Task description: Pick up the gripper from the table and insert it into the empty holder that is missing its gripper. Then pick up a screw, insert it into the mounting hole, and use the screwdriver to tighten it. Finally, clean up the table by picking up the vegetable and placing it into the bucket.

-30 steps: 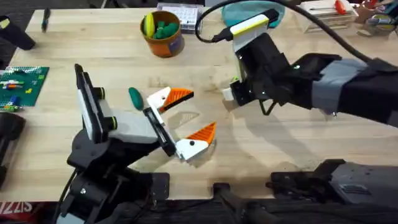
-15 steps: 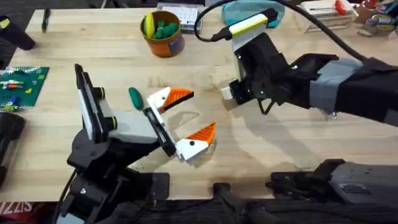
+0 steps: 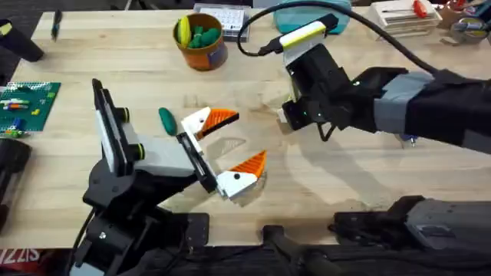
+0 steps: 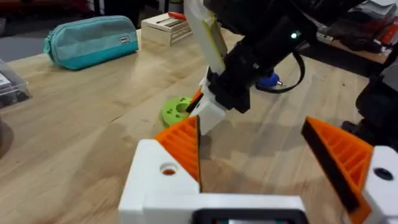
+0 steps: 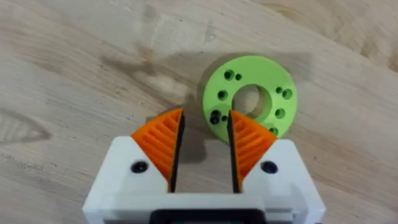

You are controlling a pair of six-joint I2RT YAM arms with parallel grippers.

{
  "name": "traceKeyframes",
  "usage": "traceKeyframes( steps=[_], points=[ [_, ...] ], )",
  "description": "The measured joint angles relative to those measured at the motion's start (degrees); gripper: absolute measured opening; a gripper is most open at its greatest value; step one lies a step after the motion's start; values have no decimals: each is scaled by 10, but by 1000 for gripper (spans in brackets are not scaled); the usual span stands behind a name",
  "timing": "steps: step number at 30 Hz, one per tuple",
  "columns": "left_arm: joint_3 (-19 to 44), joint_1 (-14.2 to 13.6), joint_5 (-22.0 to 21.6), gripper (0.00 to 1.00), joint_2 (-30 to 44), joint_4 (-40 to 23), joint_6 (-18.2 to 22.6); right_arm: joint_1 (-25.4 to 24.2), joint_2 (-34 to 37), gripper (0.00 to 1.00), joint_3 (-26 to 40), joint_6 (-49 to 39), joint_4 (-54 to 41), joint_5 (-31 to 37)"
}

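Note:
The dark green vegetable (image 3: pixel 166 119) lies on the table just left of my left gripper (image 3: pixel 244 139), which is wide open with nothing between its orange pads (image 4: pixel 184 144). At the back stands the orange-brown bucket (image 3: pixel 207 52), with a yellow piece and green pieces inside. My right gripper (image 5: pixel 206 115) points down over the edge of a lime-green ring (image 5: pixel 264 84), its pads a narrow gap apart and holding nothing. A blue tipped piece (image 4: pixel 268 80) peeks out behind the right arm; I cannot tell whether it is the screwdriver. The loose gripper, holder and screw are out of view.
A teal pouch (image 3: pixel 307 14) and a pale wooden box (image 4: pixel 163 26) sit along the back edge. A green brick board (image 3: pixel 27 103) lies at the far left, with a thin dark pen (image 3: pixel 56 24) at the back left corner.
My right gripper has closed a little, staying almost in place over the ring. The left arm and the vegetable have not moved.

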Motion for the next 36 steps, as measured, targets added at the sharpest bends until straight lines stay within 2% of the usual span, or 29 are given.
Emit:
traceKeyframes(
  steps=[5,7,8,27,36],
  points=[
    [0,0,0,986,0,0,0,0,0,109,0,0,1,9],
    [0,0,0,986,0,0,0,0,-1,21,0,-1,4,10],
    [0,0,0,986,0,0,0,0,-2,14,1,0,5,9],
    [0,0,0,986,0,0,0,0,-5,8,19,0,0,4],
    [0,0,0,986,0,0,0,0,-101,7,21,0,-2,-1]
  ],
)
